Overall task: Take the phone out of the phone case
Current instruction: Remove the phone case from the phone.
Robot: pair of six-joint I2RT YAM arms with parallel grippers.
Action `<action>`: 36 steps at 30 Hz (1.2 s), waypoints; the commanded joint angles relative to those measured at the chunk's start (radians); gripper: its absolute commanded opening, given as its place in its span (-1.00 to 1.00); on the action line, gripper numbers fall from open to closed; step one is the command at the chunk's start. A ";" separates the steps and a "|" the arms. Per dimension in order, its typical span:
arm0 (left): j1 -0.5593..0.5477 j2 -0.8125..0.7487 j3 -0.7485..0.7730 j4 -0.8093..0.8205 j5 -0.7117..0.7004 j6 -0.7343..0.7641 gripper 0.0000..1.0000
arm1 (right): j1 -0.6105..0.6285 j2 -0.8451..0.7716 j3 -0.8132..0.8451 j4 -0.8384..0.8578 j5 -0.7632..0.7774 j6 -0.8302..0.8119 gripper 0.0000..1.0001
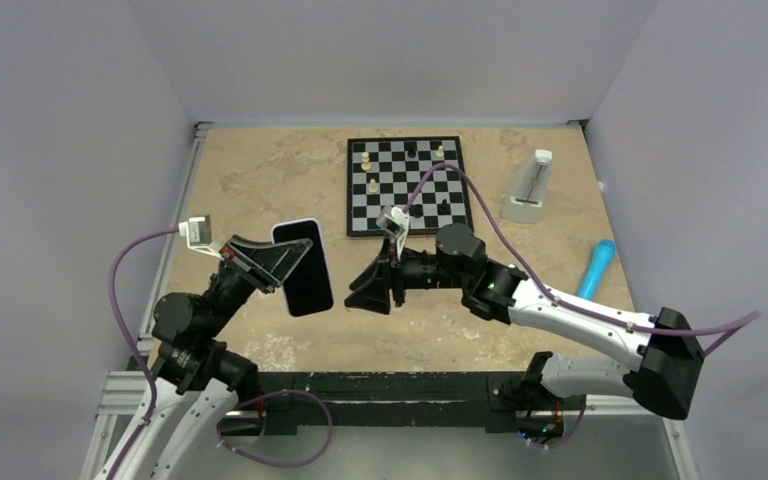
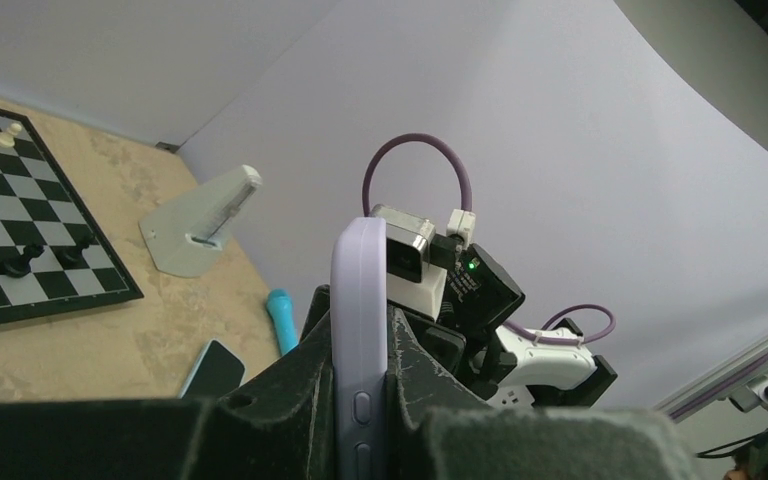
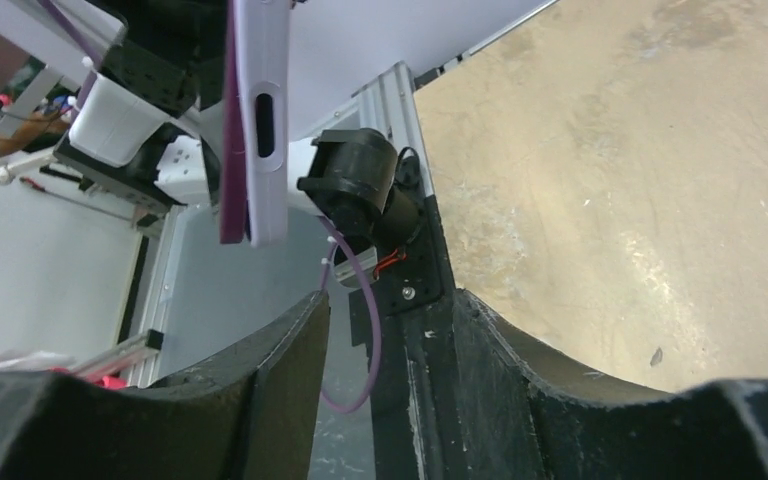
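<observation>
My left gripper [image 1: 282, 262] is shut on a lavender phone case [image 1: 306, 272] and holds it upright above the table's left half. The case's face looks dark, and I cannot tell whether a phone sits in it. In the left wrist view the case's edge [image 2: 358, 270], with two side buttons, is clamped between my fingers [image 2: 290, 400]. My right gripper [image 1: 378, 284] is open and empty, just right of the case and pointing at it. In the right wrist view the case [image 3: 260, 120] hangs ahead of the open jaws [image 3: 390, 300]. A dark flat phone-like slab with a light-blue edge [image 2: 210, 368] lies on the table.
A chessboard [image 1: 408, 185] with a few pieces lies at the back middle. A white metronome [image 1: 530, 188] stands at the back right, and a blue cylinder [image 1: 597, 268] lies at the right. Grey walls close in the table.
</observation>
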 commanded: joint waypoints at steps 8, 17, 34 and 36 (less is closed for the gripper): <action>-0.004 0.017 -0.099 0.261 -0.018 -0.156 -1.00 | -0.005 -0.026 -0.109 0.483 -0.075 0.443 -0.38; -0.004 0.025 -0.088 0.263 -0.027 -0.146 -1.00 | -0.005 -0.005 -0.129 0.611 -0.125 0.491 -0.38; -0.004 0.010 -0.065 0.238 -0.018 -0.143 -1.00 | -0.005 0.050 -0.151 0.631 -0.118 0.471 -0.31; -0.004 0.003 -0.064 0.227 -0.021 -0.138 -1.00 | -0.005 0.033 -0.156 0.617 -0.113 0.460 -0.31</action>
